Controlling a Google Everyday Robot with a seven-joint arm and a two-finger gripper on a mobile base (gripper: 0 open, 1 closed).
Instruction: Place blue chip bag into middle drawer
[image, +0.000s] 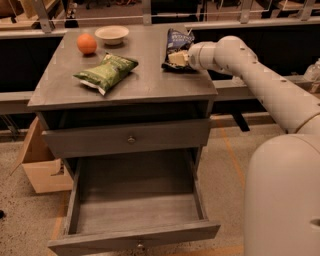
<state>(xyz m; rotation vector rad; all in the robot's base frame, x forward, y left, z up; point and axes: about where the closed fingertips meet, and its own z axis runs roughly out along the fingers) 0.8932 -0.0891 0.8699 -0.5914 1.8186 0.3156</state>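
The blue chip bag (178, 41) lies at the back right of the grey cabinet top (150, 82), dark navy with white lettering. My gripper (175, 58) reaches in from the right and sits right against the bag's near lower edge, touching it. The middle drawer (140, 212) is pulled wide open below, and its plank floor is bare. The drawer above it (131, 139) is closed, with a small round knob.
A green chip bag (106, 71) lies mid-top of the cabinet. An orange (86, 43) and a white bowl (112, 34) sit at the back left. A cardboard box (40, 167) stands on the floor to the left. My arm and base (282, 190) fill the right side.
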